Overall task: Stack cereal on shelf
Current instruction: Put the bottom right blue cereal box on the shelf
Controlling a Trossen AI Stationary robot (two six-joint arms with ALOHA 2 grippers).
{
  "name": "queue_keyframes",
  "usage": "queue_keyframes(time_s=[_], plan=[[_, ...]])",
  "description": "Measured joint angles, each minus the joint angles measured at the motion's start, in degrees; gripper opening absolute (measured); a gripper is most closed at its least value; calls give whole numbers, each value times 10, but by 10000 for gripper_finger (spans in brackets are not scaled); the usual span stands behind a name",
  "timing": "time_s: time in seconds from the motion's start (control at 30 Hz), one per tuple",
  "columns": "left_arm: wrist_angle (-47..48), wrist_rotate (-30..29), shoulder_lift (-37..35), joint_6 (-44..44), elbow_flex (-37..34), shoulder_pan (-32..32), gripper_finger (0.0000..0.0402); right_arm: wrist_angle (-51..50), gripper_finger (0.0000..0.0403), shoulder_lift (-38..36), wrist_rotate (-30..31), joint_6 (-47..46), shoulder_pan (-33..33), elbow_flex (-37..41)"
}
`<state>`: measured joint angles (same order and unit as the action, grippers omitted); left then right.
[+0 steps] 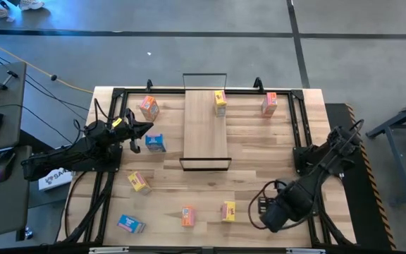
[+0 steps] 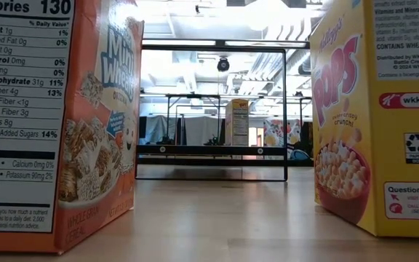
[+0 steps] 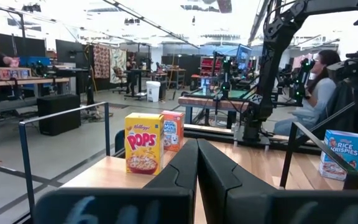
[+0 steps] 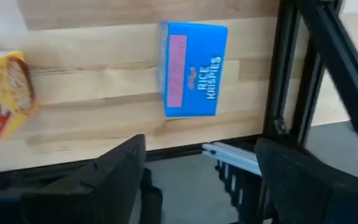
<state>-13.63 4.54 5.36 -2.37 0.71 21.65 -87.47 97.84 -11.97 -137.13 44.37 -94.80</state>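
High view: the right hand (image 1: 263,204) sits near the desk's (image 1: 259,152) front edge with fingers spread and nothing in them, the small yellow cardboard cereal box (image 1: 228,211) just beside it. If it swings in low it'll probably knock that box over. Only one yellow box (image 1: 220,101) stands on the long light-wood shelf board (image 1: 205,130), well beyond. The left hand (image 1: 145,128) waits clenched by the blue box (image 1: 155,143).

Plank table (image 1: 259,152): shelf (image 1: 205,130) centre, cereal boxes (image 1: 155,143) scattered.
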Motion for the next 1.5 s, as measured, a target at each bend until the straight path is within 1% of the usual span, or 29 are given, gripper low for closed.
queue_keyframes(time_s=[0.17,0.27,0.47,0.63,0.97,1.13,1.2,1.33,1.5], plan=[[0,0,0,0,0,0,0,-18,295,0,29,7,-1,0],[0,0,0,0,0,0,0,-14,295,0,28,7,-1,18],[0,0,0,-3,0,0,0,70,295,-8,33,8,-1,97],[0,0,0,-4,0,0,0,113,295,-8,21,6,-1,135],[0,0,0,-4,0,0,0,125,295,-8,4,-5,-1,172],[0,0,0,-5,0,0,0,140,295,-9,29,-2,-1,178],[0,0,0,-5,0,0,0,139,293,-9,31,-3,-1,178],[0,0,0,-5,0,0,0,132,277,-9,26,-4,-5,178],[0,0,0,-5,0,0,0,131,226,-9,29,5,-15,178]])
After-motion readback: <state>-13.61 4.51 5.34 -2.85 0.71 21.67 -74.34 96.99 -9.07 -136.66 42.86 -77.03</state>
